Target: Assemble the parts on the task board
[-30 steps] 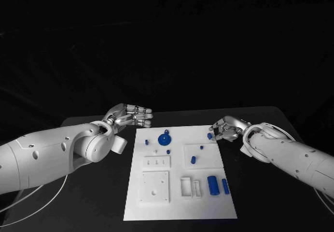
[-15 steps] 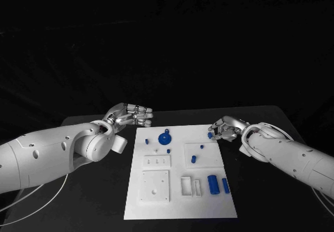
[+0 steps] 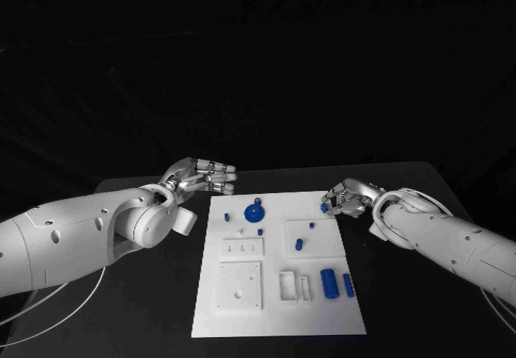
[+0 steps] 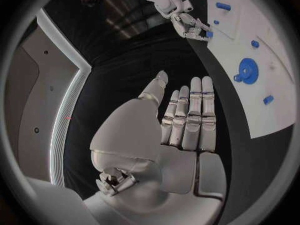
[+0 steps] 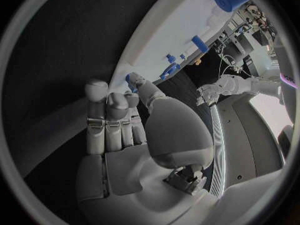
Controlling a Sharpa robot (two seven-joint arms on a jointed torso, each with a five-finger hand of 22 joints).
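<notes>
Blue gear (image 4: 248,70) beside left robot hand (image 4: 181,120)

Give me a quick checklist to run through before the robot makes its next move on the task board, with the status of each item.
1. Left robot hand free: ok, fingers straight, holding nothing.
2. Left robot hand off the task board: ok, it sits beside the far left corner, over the black table.
3. Right robot hand at a part: ok, fingertips are at the small blue part near the board's far right edge.
4. Grip on that part: cannot tell, the fingers partly cover it.
5. Blue gear in place: ok, flat on the board, apart from both hands.
6. Two blue cylinders undisturbed: ok, lying side by side near the right edge.
</notes>
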